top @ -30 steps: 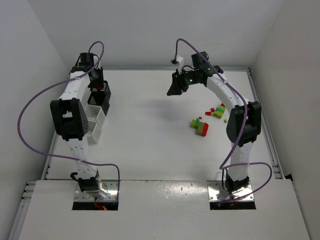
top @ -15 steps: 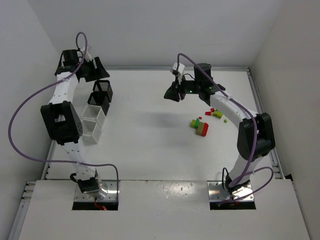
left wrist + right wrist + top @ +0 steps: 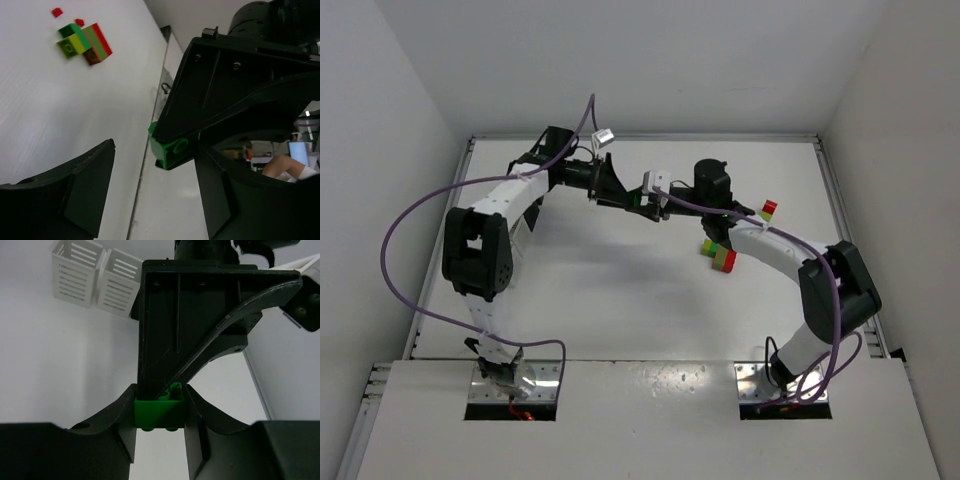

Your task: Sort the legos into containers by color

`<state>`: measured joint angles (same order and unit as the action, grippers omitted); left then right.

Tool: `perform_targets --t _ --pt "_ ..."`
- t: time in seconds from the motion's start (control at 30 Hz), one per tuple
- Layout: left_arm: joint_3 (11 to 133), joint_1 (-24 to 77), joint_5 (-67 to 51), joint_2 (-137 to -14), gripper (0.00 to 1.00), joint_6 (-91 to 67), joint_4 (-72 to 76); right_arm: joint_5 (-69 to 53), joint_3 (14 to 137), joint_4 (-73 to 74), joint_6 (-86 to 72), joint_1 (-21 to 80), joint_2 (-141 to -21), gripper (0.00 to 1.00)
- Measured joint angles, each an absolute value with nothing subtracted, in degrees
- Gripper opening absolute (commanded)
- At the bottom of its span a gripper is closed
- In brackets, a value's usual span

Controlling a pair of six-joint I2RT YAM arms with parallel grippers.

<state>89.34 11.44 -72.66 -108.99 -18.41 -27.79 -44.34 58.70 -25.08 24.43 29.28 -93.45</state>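
My right gripper (image 3: 160, 427) is shut on a small green lego (image 3: 160, 412), held in the air over the middle of the table. My left gripper (image 3: 150, 200) faces it, open, and one of its fingers (image 3: 80, 190) shows at the lower left. The same green lego (image 3: 170, 150) hangs just ahead of those open jaws without touching them. From above, the left gripper (image 3: 625, 193) and the right gripper (image 3: 640, 200) meet tip to tip. Two white containers (image 3: 97, 277) stand beyond. A cluster of red, green and yellow legos (image 3: 720, 255) lies on the table.
Another red-and-yellow brick (image 3: 770, 208) lies near the right side of the table. Small red bits (image 3: 57, 11) lie by the striped cluster (image 3: 82, 40). My left arm (image 3: 510, 205) stretches over the row of bins. The raised table rim (image 3: 830, 180) runs along the right.
My left arm swung from the bins at the far left to the table's middle, and its jaws opened. My right gripper carried the green lego leftward to meet it.
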Motion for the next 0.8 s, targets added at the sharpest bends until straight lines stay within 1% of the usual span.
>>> perform_targets --t 0.2,0.27,0.3,0.37,0.4,0.47,0.5,0.53,0.6,0.63,0.67,0.73,0.77,0.8 --pt "88.16 11.90 -78.46 -108.84 0.70 -18.57 -27.40 -43.51 58.52 -28.42 25.76 31.24 -93.17 0.00" --pt "87.61 11.86 -79.48 -108.84 0.66 -18.46 -27.29 -43.53 58.52 -28.34 25.80 31.55 -93.14 0.00" --pt "87.44 11.84 -79.83 -108.84 0.60 -18.39 -27.35 -43.51 58.52 -28.18 25.85 31.68 -93.14 0.00" --pt "87.29 11.81 -80.99 -108.79 0.52 -18.33 -27.53 -43.46 58.52 -27.97 25.96 31.83 -93.14 0.00" --pt "87.24 11.84 -81.41 -108.64 0.40 -18.28 -27.55 -43.46 58.52 -27.77 25.96 31.90 -93.14 0.02" --pt "87.22 11.90 -82.13 -108.29 0.26 -18.17 -27.68 -43.40 58.52 -27.35 26.17 32.03 -93.14 0.05" --pt "87.22 11.86 -82.26 -108.20 0.18 -18.28 -27.79 -43.51 58.52 -27.40 26.65 32.05 -93.12 0.05" --pt "87.24 11.73 -82.41 -108.18 0.15 -18.50 -27.83 -43.46 58.54 -27.40 26.98 32.14 -93.10 0.05" --pt "87.22 11.55 -82.48 -108.18 0.11 -18.61 -28.03 -43.29 58.54 -27.35 27.14 32.32 -93.10 0.17" --pt "87.24 11.46 -82.48 -108.18 0.08 -18.59 -28.08 -43.22 58.54 -27.35 27.20 32.36 -93.10 0.26" --pt "87.24 11.14 -82.50 -108.18 0.08 -18.68 -28.05 -43.00 58.54 -27.40 27.20 32.38 -93.10 0.45" --pt "87.24 10.70 -82.50 -108.18 0.05 -18.68 -28.05 -42.19 58.54 -27.07 26.96 32.51 -93.10 0.68" --pt "87.29 10.31 -82.54 -108.18 0.05 -18.65 -27.99 -41.52 58.54 -26.48 27.11 32.60 -93.03 0.84" --pt "87.35 9.87 -82.52 -108.18 0.04 -18.63 -27.97 -41.28 58.52 -26.26 26.98 32.67 -92.92 0.87"
